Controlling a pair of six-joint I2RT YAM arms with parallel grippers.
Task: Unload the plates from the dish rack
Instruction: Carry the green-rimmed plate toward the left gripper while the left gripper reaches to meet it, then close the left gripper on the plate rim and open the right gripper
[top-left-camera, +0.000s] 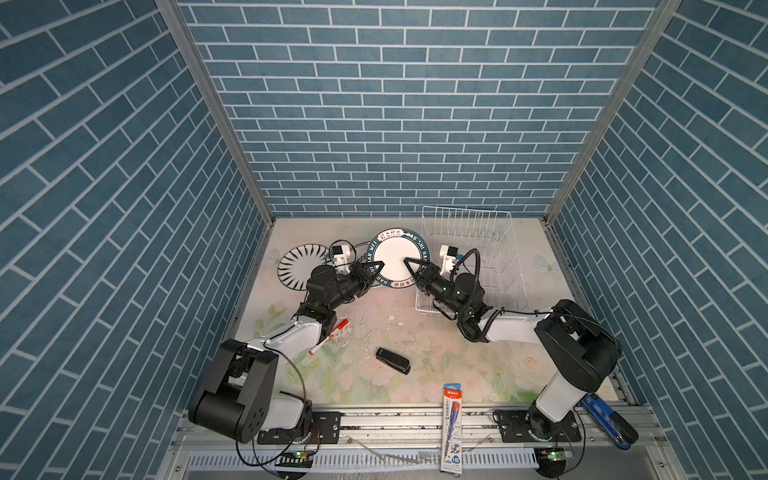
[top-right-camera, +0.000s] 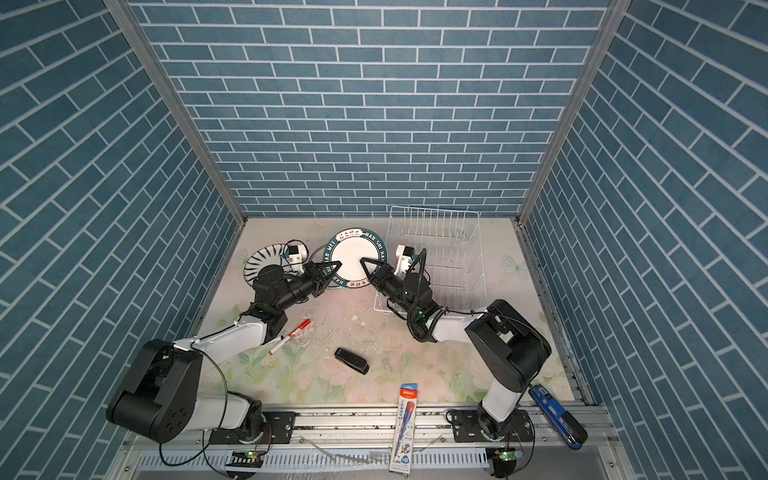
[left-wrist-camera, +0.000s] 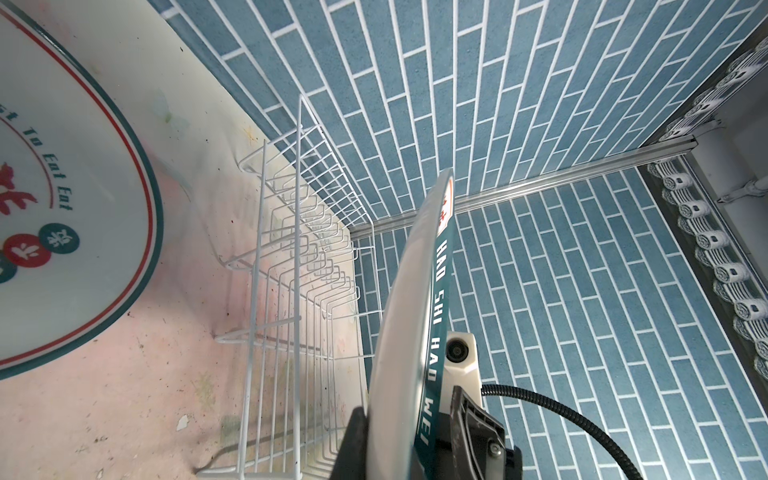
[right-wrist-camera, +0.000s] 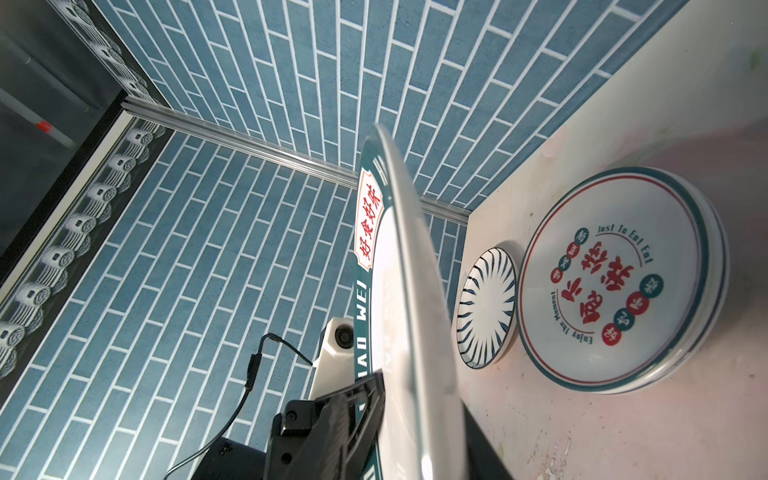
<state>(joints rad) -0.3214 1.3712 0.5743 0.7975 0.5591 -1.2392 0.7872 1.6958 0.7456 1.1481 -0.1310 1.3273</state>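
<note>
A plate with a dark-green lettered rim (top-left-camera: 395, 255) (top-right-camera: 357, 257) hangs edge-on above the table, left of the dish rack (top-left-camera: 469, 257) (left-wrist-camera: 291, 249), which holds no plates. My left gripper (top-left-camera: 376, 266) (left-wrist-camera: 409, 411) is shut on its rim. My right gripper (top-left-camera: 409, 262) (right-wrist-camera: 424, 395) has its jaws either side of the opposite rim; I cannot tell if it still grips. On the table lie a black-striped plate (top-left-camera: 297, 266) (right-wrist-camera: 486, 307) and a red-lettered plate (right-wrist-camera: 615, 282) (left-wrist-camera: 62, 187), the latter under the held one.
A red-capped marker (top-left-camera: 328, 336), a black stapler (top-left-camera: 392, 360) and a pencil pack (top-left-camera: 453, 428) lie toward the front of the table. A blue tool (top-left-camera: 606, 419) rests by the right arm's base. Tiled walls close in the back and both sides.
</note>
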